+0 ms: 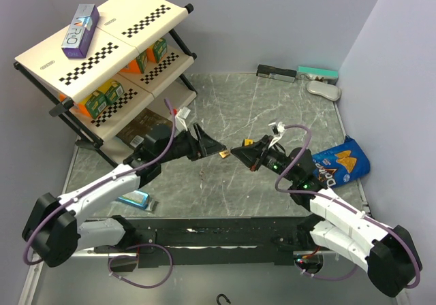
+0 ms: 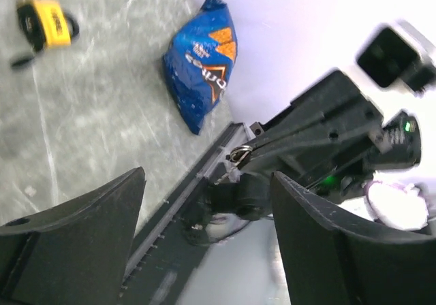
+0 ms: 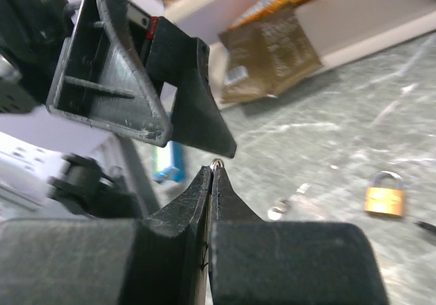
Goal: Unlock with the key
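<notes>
Early days: padlock (image 3: pixel 385 195) sits closed on the worktop (image 1: pixel 286 107), right gripper (image 3: pixel 212 174) fingers clamped on a small ring (image 3: pixel 216 161) (key's, presumably), left gripper (image 2: pixel 208 182) fingers spread open, empty.

We log 1 top view, high behind both arm bases (image 1: pixel 102 235), looking down over the whole table (image 1: pixel 272 107). 2 wrist views, close-in, face each other; the right one catches the padlock (image 2: pixel 48 22) (image 3: pixel 385 195).

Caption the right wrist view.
Shut right gripper pinches a small ring facing the open left gripper; padlock lies on the table.
</notes>
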Available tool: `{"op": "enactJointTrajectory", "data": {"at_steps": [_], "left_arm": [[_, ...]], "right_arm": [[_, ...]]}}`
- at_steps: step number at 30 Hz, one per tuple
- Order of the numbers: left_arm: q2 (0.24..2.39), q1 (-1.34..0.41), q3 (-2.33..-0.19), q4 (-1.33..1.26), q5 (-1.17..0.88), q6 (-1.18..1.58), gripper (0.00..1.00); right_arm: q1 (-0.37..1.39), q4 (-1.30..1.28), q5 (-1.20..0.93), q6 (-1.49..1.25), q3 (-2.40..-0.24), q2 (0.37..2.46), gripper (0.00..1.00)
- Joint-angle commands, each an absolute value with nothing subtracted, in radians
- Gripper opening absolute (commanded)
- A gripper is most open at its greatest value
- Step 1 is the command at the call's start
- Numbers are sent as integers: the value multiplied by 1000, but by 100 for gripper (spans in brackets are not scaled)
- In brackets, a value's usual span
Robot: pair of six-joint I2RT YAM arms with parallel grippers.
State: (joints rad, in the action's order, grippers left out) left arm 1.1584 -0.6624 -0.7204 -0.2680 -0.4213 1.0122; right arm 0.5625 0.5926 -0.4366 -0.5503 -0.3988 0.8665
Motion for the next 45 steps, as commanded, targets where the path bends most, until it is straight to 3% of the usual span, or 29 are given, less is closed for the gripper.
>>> {"op": "enactJointTrajectory", "data": {"at_steps": [1,10,26,33,36,45], "left_arm": [[1209,-661,-768,-245,-425,1209,79],[1293,-652,-804,-219,-497,1347,79],[1287,-630,-744,-219,-580,1548,72],[1293,-630,-768,-125,-603,1508,54],[1295,-629,-785,-72,-611,1480,42],[1279,-592,-799,29,-634,1418,30]], "right_arm": [[589,523,-393,-321,-442,847,0],[813,425,-94,49,-480,811,0],[1041,572,139,386,-425,851,0],[1164,675,291,552,-414,926,0],[1201,722,343,610,-411,972,0],[1256,798,400,736,-394,1034,0]]}}
